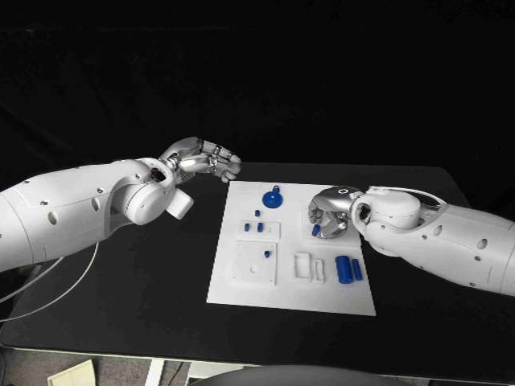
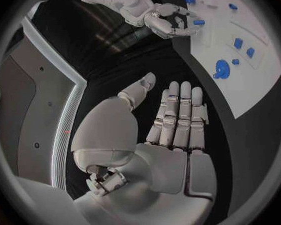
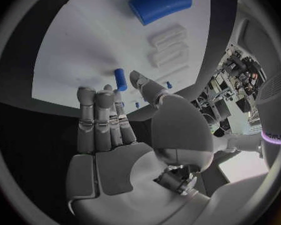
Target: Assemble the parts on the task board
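The left hand (image 1: pixel 202 159) hovers off the board's (image 1: pixel 241 293) left far corner, over bare black table (image 1: pixel 118 305). In its wrist view its fingers (image 2: pixel 178 115) lie straight and side by side with the thumb set apart, holding nothing. The board's far edge lies beyond the fingertips, with dark table between them.

On the board, a round blue knob (image 1: pixel 273 197) sits near the far edge, just beyond the left fingertips' side. Small blue pegs (image 1: pixel 253 227) stand in a raised white block mid-board.

The right hand (image 1: pixel 331 211) is over the board's right edge, fingers curled downward around a small blue peg (image 1: pixel 317 230). In its wrist view the peg (image 3: pixel 120 78) stands just past the fingertips (image 3: pixel 95 100), its long axis roughly in line with them; whether thumb and finger actually pinch it cannot be told.

Nearer the robot, behind that hand, two blue cylinders (image 1: pixel 349 268) lie side by side, long axes running near-to-far, beside white slotted blocks (image 1: pixel 309 267).
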